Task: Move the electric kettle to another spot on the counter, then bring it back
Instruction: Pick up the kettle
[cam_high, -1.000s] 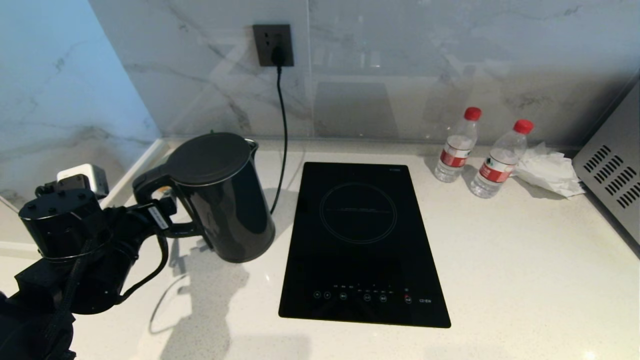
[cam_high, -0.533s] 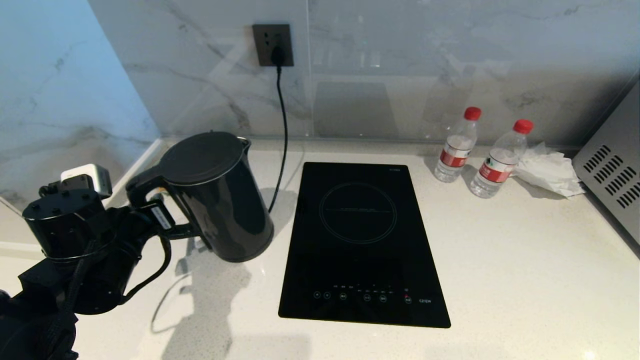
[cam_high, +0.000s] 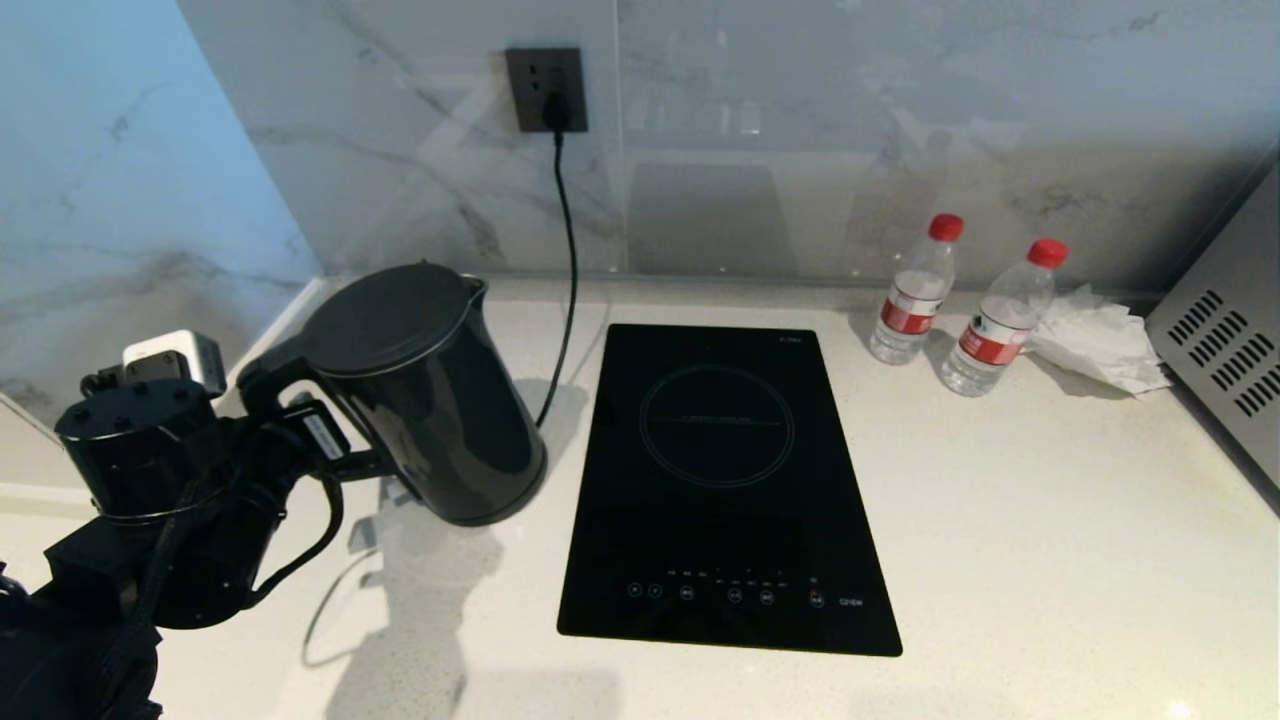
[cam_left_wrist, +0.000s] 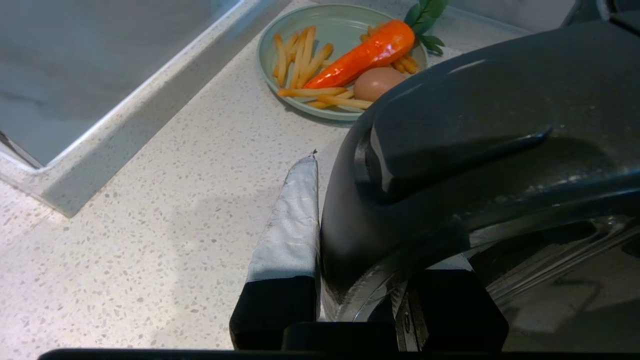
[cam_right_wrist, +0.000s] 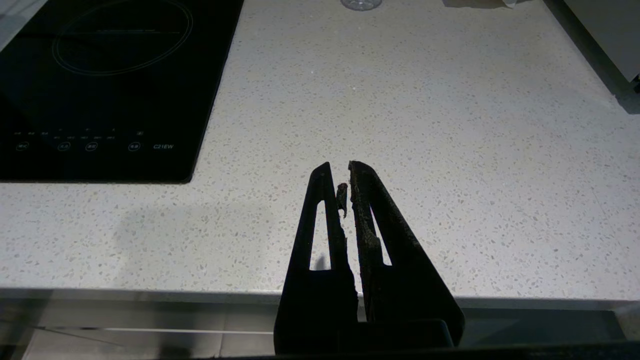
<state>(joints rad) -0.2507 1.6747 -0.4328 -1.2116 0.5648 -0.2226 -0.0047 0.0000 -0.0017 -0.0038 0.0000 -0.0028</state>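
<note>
Stretching across the frame, the counter (cam_high: 1000, 520) is seen carrying everything in view, with the black glass cooktop (cam_high: 725, 480) set into it well to the right of the left gripper (cam_high: 335, 440). The electric kettle (cam_high: 430, 400) is shown tilted, its lid leaning toward the gripper, its base low over the worktop just right of the claw; whether it touches the stone cannot be told. Its loop handle (cam_left_wrist: 450, 165) is pinched between the left gripper's fingers (cam_left_wrist: 292, 220), one taped finger pressed against the handle's outer side. A green plate (cam_left_wrist: 345, 22) of fries, a carrot and an egg is seen beyond the claw. Two water bottles (cam_high: 910, 290) are placed far right. The right gripper (cam_right_wrist: 345, 172) is held at the counter's front edge, pressed together on nothing.
</note>
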